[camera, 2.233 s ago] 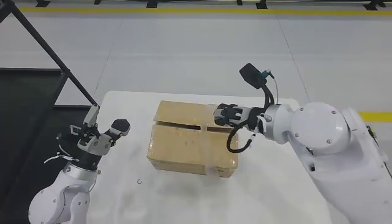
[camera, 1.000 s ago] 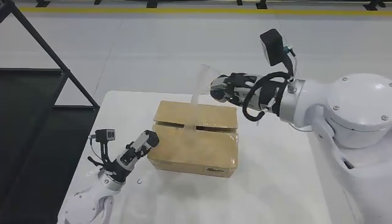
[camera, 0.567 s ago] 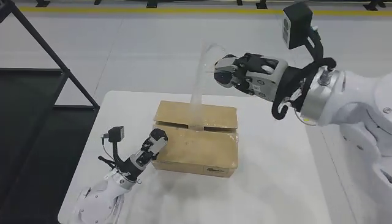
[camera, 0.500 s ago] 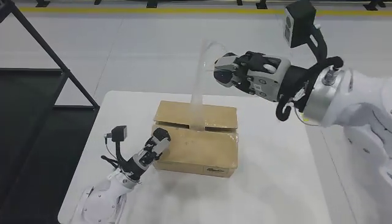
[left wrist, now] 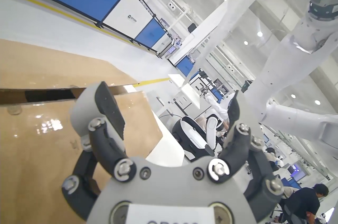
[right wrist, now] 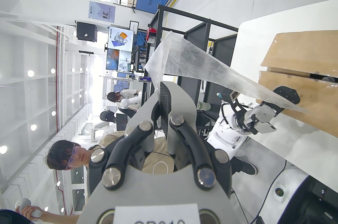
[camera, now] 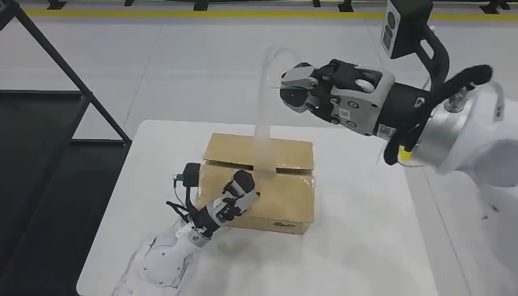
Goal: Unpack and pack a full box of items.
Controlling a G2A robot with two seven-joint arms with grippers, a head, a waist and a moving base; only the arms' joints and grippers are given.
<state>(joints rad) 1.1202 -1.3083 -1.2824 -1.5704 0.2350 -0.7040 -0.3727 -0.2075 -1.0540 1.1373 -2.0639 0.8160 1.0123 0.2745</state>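
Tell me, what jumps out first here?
A long strip of clear tape stretches up from the brown box on the table, pinched in the right claw high above. The left claw, open, is at the box's near edge.

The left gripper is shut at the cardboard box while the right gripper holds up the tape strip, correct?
No: the left wrist view shows the left gripper open at the cardboard box; the right gripper holds up the tape strip.
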